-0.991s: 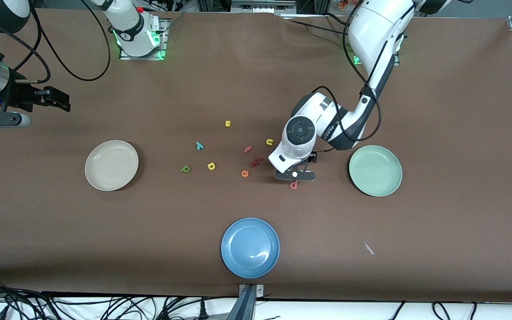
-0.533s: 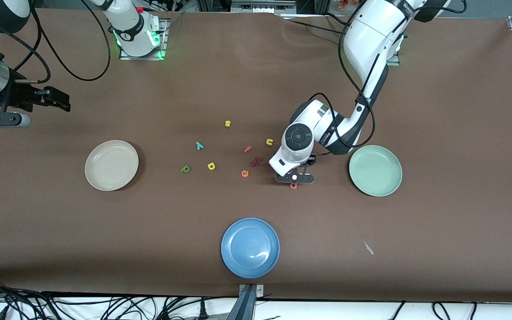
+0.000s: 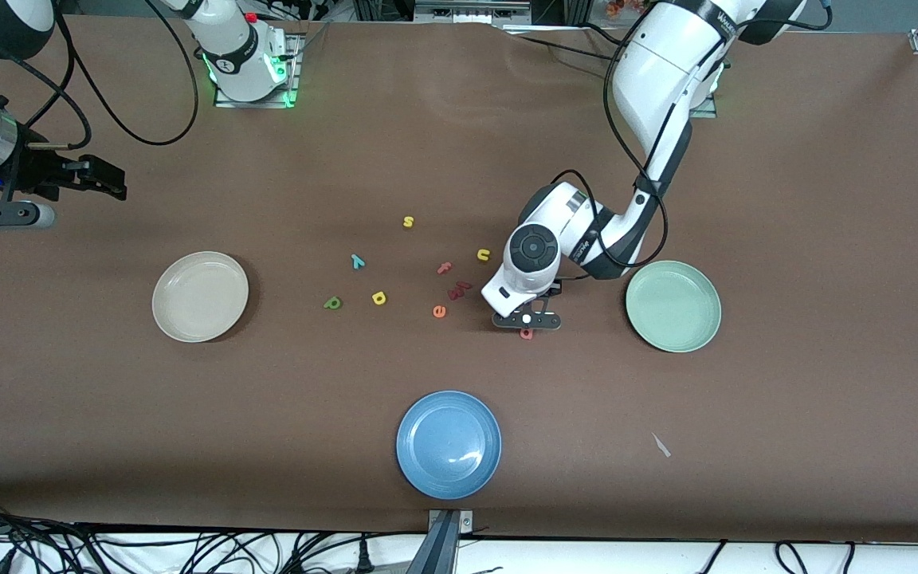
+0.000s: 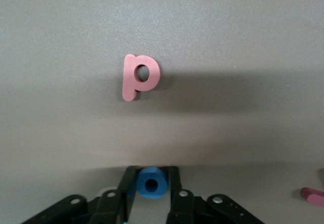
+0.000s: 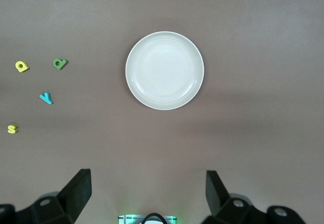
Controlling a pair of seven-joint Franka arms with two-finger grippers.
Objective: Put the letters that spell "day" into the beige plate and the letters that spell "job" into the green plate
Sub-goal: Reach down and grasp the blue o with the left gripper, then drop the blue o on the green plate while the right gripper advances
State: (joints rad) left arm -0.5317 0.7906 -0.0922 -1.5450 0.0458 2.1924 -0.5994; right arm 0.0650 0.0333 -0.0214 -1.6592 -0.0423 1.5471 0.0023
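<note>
Left gripper [image 4: 151, 193]: down at the table between the letter cluster and the green plate [image 3: 672, 306], fingers [image 4: 126, 183] closed against both sides of the blue o [image 4: 150, 182].
Blue o: on the table, pinched between those fingers.
Salmon b [image 4: 140, 76]: flat on the table just beside the left gripper, apart from it, nearer the front camera.
Right gripper [image 5: 148, 193]: waits high over the right arm's end of the table, above the beige plate [image 5: 164, 70], jaws spread wide, holding nothing.
Green d [image 3: 332, 302], yellow a [image 3: 379, 297], teal y [image 3: 358, 261]: on the table between the beige plate and the left gripper.
</note>
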